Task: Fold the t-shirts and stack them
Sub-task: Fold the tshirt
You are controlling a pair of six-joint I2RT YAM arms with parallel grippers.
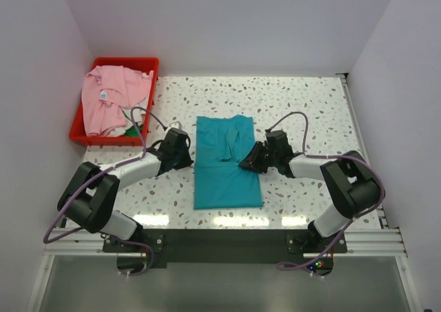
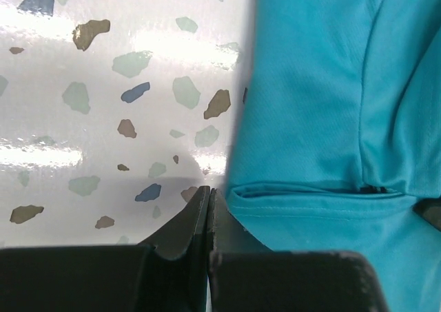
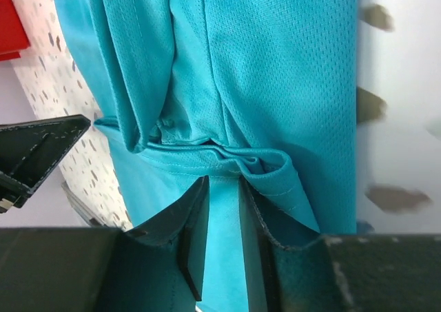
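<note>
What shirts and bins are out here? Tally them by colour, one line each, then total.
Teal t-shirt, partly folded on the table between both grippers: 1
Pink t-shirt, heaped in the bin: 1
Red bin, at the table's far left corner: 1
Total: 3
Some white and green cloth shows under the pink shirt; I cannot tell what it is, so it is not counted.

No readable text; the pink t-shirt's (image 1: 110, 100) small label is too small.
</note>
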